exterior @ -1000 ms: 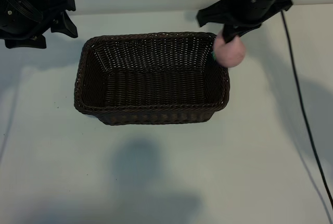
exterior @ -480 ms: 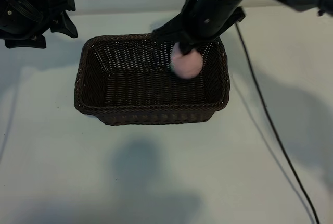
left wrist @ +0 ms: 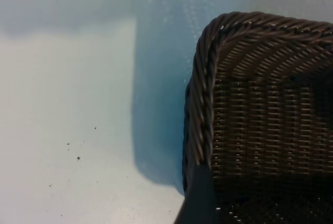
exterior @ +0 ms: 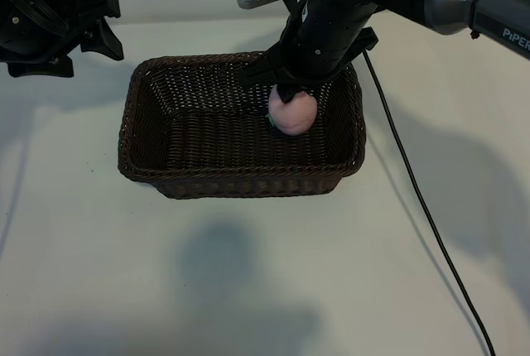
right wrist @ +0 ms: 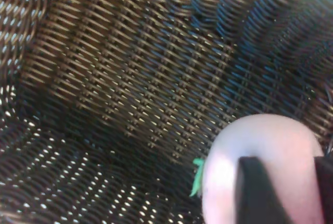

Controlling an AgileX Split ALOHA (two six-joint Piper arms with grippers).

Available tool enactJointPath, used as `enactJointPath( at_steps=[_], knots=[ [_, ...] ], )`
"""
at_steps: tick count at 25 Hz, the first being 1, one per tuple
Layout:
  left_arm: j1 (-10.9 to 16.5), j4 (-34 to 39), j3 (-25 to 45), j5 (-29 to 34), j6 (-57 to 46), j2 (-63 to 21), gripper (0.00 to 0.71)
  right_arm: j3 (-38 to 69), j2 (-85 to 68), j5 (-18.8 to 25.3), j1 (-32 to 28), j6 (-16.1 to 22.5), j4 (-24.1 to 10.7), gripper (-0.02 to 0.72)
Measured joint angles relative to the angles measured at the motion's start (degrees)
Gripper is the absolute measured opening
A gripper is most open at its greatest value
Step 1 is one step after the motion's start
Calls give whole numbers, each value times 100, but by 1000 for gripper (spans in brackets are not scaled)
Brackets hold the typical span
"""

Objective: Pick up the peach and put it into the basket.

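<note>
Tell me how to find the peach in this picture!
Look for the big dark brown wicker basket in the middle of the pale table. Over its right side hangs the right gripper, and the peach is the small round pink ball just under it. It is the only pink thing there.

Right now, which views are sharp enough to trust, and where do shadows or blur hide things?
Exterior view: sharp and evenly lit, with soft shadows on the table; the peach shows clearly under the right gripper. Right wrist view: the basket weave is smeared toward the edges, the peach close and soft. Left wrist view: the basket rim is crisp, its inside dark, a bluish shadow beside it.
</note>
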Motion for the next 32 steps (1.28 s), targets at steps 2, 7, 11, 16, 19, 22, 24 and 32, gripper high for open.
enactJointPath(
  at_steps=[2, 7, 11, 16, 19, 22, 24, 32],
  knots=[
    [0, 0, 0, 0, 0, 0, 590, 0, 0, 21, 0, -21, -14, 424],
    [0, 0, 0, 0, 0, 0, 590, 0, -6, 83, 0, -27, 3, 574],
    [0, 0, 0, 0, -5, 0, 590, -96, -180, 540, -42, 10, -272, 568],
    [0, 0, 0, 0, -12, 0, 590, -338, -481, 1109, -549, 147, -472, 553],
    [0, 0, 0, 0, -12, 0, 590, -349, -565, 1340, -854, 159, -562, 543],
    [0, 0, 0, 0, -12, 0, 590, -349, -583, 1538, -1044, 159, -612, 541],
    [0, 0, 0, 0, -12, 0, 590, -349, -583, 1641, -1124, 159, -640, 541],
    [0, 0, 0, 0, -12, 0, 590, -349, -583, 1709, -1185, 165, -877, 539]
  ],
)
